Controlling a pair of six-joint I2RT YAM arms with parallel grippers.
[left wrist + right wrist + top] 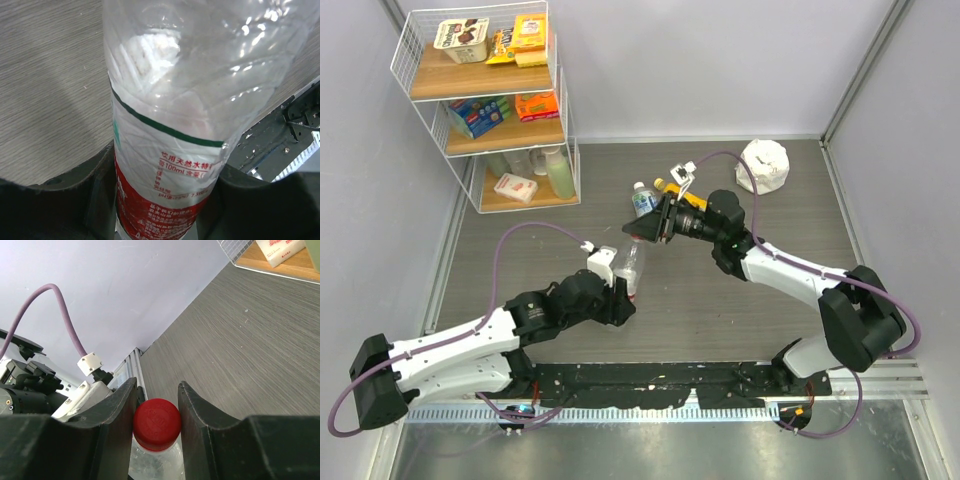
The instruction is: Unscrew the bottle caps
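Centrally on the grey wood-grain table [720,320], the left gripper [160,200] is clamped tight around the lower body of the clear plastic bottle with the red label [165,125], whose neck points toward 1 o'clock in the overhead view. The right gripper [156,390], reaching in from 3 o'clock, has its two black fingers [117,420] pressed against either side of the round red plastic screw cap [156,424], which sits on that bottle's neck. Near them at 12 o'clock are the blue-and-white-labelled clear bottle [643,202] and, just beside it, the yellow-orange bottle [667,187].
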